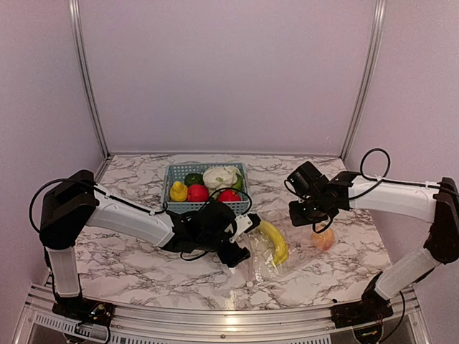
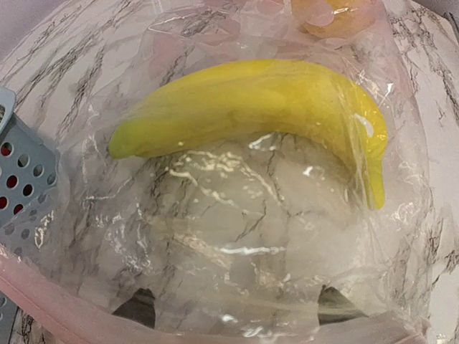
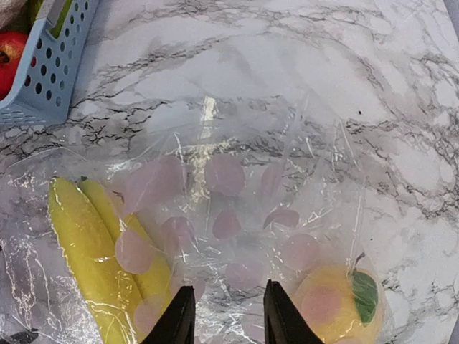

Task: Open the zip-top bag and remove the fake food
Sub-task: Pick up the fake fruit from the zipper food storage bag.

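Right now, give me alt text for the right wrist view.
A clear zip-top bag lies on the marble table, with a yellow banana at left and a peach-coloured fruit at lower right showing through the plastic. The right gripper hangs over it, fingers slightly apart; a blue basket sits top left.

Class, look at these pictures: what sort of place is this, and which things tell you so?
Probably a robot test bench in a lab: a left arm and right arm bolted at a marble-patterned table, plain walls on metal rails, toy fruit in a basket.
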Motion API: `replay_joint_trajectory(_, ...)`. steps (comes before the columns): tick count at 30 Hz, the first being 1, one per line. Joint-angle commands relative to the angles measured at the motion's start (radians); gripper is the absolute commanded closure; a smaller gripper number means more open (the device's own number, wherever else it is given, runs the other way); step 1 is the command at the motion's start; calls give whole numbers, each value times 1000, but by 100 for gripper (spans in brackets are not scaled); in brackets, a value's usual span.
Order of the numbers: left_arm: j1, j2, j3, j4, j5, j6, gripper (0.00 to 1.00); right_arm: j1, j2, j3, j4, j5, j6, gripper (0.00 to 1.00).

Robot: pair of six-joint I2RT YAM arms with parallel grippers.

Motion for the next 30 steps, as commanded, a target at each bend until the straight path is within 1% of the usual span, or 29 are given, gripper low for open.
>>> replay_joint_trajectory(1, -2, -12, -16, 28, -7, 4, 19, 29, -30, 37, -46, -43, 17, 73)
replay_joint_trajectory(4, -2, -13, -16, 29, -4, 5, 19, 55, -27, 15, -32, -78, 34, 81)
replay_joint_trajectory(11, -2, -13, -22, 32, 0, 5, 19, 113, -1, -51, 3, -136, 92, 93)
replay_joint_trajectory(18, -3, -12, -23, 37, 8, -1, 19, 115, 12, -120, 55, -178, 112, 96)
replay_joint_trajectory(21, -2, -10, -23, 38, 14, 0, 19, 115, 20, -143, 88, -201, 105, 94)
replay_joint_trajectory(23, -3, -9, -23, 38, 20, 3, 19, 115, 32, -150, 106, -210, 102, 89)
replay_joint_trajectory(30, -3, -6, -31, 45, 38, 18, 18, 116, 57, -167, 148, -230, 90, 68)
